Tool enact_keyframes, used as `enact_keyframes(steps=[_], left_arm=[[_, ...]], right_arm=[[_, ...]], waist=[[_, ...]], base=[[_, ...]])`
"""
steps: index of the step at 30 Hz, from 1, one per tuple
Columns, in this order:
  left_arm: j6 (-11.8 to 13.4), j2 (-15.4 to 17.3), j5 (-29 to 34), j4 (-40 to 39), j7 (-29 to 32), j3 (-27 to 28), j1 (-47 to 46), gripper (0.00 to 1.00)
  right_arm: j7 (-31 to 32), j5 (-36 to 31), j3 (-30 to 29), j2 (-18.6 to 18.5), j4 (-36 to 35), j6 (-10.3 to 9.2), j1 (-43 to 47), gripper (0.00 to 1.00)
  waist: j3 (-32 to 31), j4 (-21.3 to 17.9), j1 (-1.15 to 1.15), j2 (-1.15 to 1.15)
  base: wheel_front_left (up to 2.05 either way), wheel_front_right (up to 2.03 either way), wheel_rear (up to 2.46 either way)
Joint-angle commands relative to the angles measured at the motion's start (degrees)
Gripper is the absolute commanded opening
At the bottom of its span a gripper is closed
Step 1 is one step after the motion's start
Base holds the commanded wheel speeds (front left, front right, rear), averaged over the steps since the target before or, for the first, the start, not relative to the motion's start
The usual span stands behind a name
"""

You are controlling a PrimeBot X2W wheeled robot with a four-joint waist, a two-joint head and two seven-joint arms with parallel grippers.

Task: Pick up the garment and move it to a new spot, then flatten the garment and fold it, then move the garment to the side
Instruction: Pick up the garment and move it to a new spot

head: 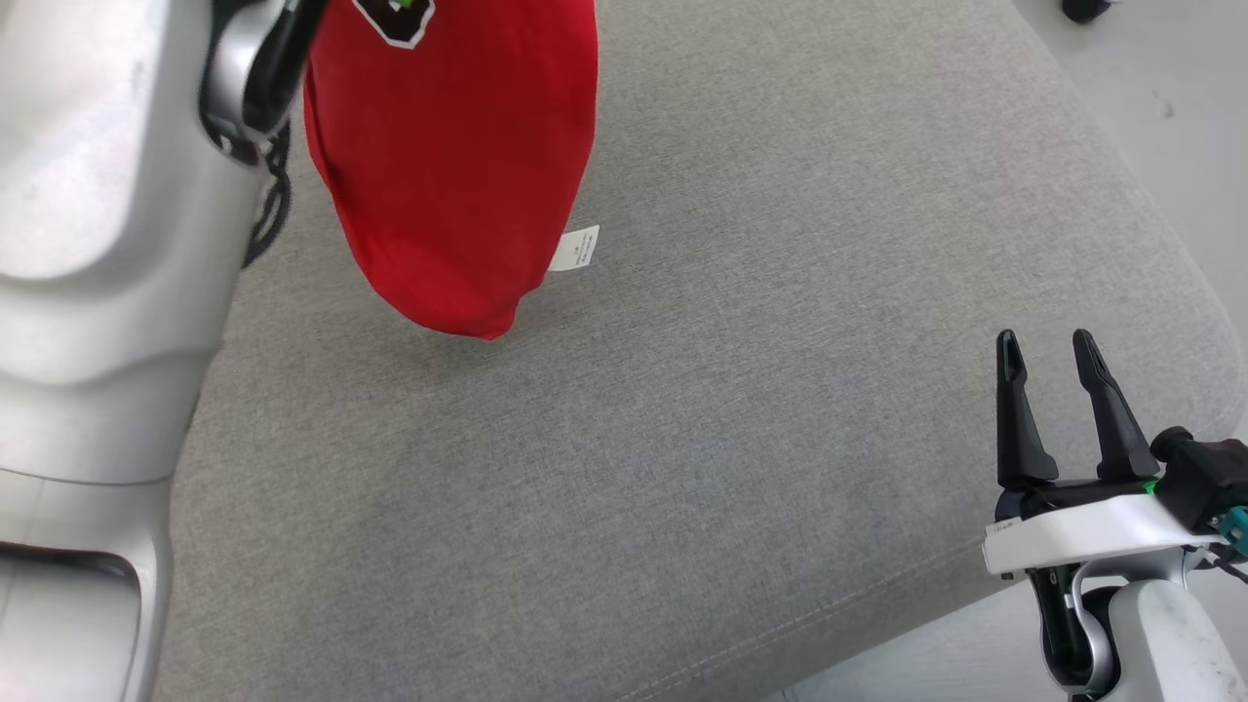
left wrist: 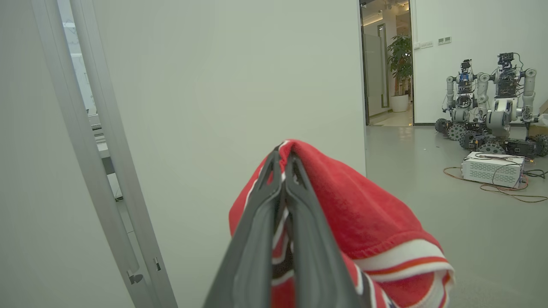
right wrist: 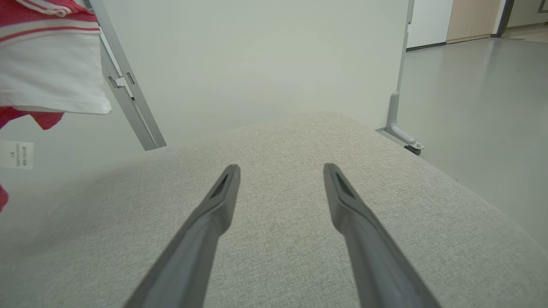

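- garment (head: 448, 166): red with white and red striped trim; hangs bunched from the left gripper (left wrist: 283, 156) over the far left part of the grey cushion (head: 731, 409); low tip looks just clear of the fabric, can't be sure
- left jaws pinched tight on a fold of the garment near the striped trim; right gripper (head: 1048, 351) spread wide and empty, near the cushion's near right corner, well apart from the garment
- risk: grip is on a thin fold only; a swing or quick move could let the cloth slide out and drop in a heap
- risk: garment is balled up, so it likely lands crumpled when set down; flattening gets harder, sleeves may tuck under
- risk: low tip could drag on the rough cushion and twist the cloth; carrying too far left could put it over the cushion's left edge
- risk: white care label (head: 575, 248) sticks out at the side and could get caught in a later pinch
- count: 1 garment; 1 care label; 2 grippers; 1 cushion; 2 parked robots (left wrist: 486, 100) in the background; 1 white box (left wrist: 492, 170) on the floor; 1 potted plant (left wrist: 400, 64)
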Motion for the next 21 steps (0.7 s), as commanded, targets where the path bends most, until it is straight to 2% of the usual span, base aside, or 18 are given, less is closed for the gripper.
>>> enact_keyframes(steps=[1,11,14,18,19,20,21], left_arm=[[0.52,-0.41,-0.30,0.31,-1.00,-0.14,2.19,0.00],[3.87,-4.49,-1.95,3.77,-7.55,-2.86,19.26,0.00],[4.39,-5.69,-2.92,5.50,-9.79,-3.76,25.54,0.00],[3.89,-7.49,-2.52,7.81,-11.63,-6.76,31.79,0.00],[3.91,-7.88,-2.47,8.25,-12.27,-7.30,32.94,0.38],[3.97,-8.18,-2.43,8.57,-12.88,-7.70,33.72,1.00],[4.05,-8.45,-2.35,8.87,-13.55,-8.10,34.51,1.00]], right_arm=[[-0.26,0.52,-0.14,0.20,-0.33,-0.04,-0.69,1.00],[-0.27,0.07,0.20,0.69,-0.49,-0.04,0.10,1.00],[-0.27,0.06,0.94,0.63,-0.13,-0.04,0.17,1.00],[-0.27,-0.02,1.58,0.13,0.21,-0.04,0.29,1.00],[-0.25,-0.08,1.71,0.04,0.28,-0.04,0.45,1.00],[-0.24,-0.14,1.85,0.00,0.34,-0.04,0.61,1.00],[-0.24,-0.19,2.01,-0.01,0.37,-0.04,0.81,1.00]], waist=[[0.17,-1.59,0.00,-0.01],[-0.41,-0.14,0.00,-0.01],[-0.77,0.31,0.00,-0.01],[-1.73,0.83,0.00,-0.01],[-2.04,1.07,0.00,-0.01],[-2.30,1.24,0.00,-0.01],[-2.71,1.46,0.00,-0.01]], base=[[0.00,0.00,0.00],[0.00,0.00,0.00],[0.00,0.00,0.00],[0.00,0.00,0.00],[0.00,0.00,0.00],[0.00,0.00,0.00],[0.00,0.00,0.00]])
